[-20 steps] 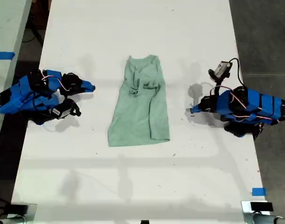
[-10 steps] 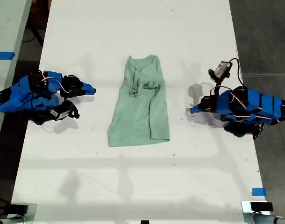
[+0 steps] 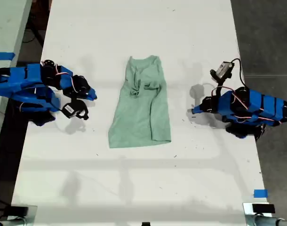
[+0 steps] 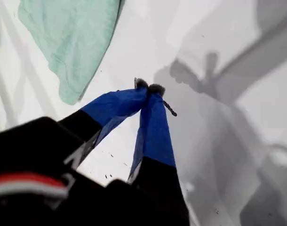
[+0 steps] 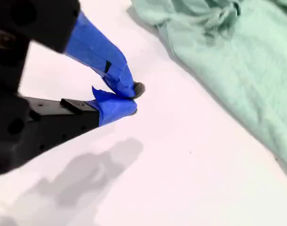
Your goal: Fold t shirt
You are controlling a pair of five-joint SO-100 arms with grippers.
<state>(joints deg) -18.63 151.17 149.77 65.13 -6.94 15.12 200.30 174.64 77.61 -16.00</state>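
Shirt: the t shirt (image 3: pixel 141 106) lies flat mid-surface (image 3: pixel 134 188), bunched at its far collar end.
First hand (image 3: pixel 194 111): at the exterior view's right, tips pressed together, nothing held.
Second hand (image 3: pixel 91 95): at the exterior view's left, tips together, nothing held.
Label (image 3: pixel 68 109): white, on the second arm, print too small to read.

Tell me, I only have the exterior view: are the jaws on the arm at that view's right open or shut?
Observer: Shut. The first wrist view shows my first gripper with its tips pressed together, holding nothing.
Operator: And the other arm?
Observer: My second gripper is shut too, and empty.
Operator: Is it touching the t shirt?
Observer: No. The second wrist view shows bare table between its tips and the t shirt.
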